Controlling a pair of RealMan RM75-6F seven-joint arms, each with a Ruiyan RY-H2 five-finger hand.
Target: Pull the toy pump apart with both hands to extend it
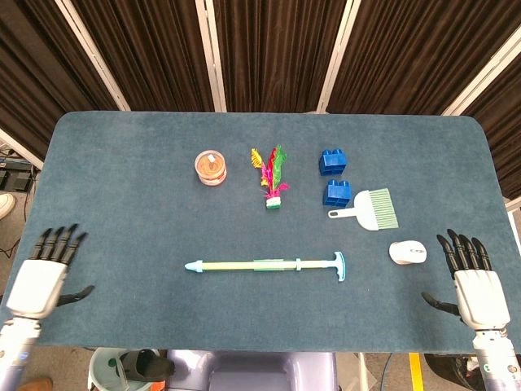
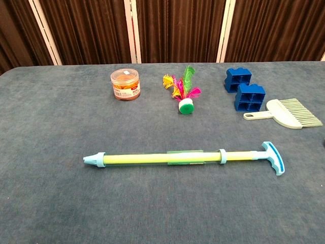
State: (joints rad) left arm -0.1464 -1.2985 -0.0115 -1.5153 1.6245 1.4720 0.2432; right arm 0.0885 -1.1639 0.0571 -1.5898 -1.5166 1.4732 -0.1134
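Observation:
The toy pump lies flat near the table's front, a yellow-green tube with a light blue nozzle at the left end and a blue T-handle at the right. My left hand hovers open over the table's front left corner, far from the nozzle. My right hand hovers open at the front right edge, well right of the handle. Neither hand touches the pump. The chest view shows no hand.
A white mouse sits between the handle and my right hand. Behind the pump stand an orange jar, a feather shuttlecock, two blue blocks and a small hand brush.

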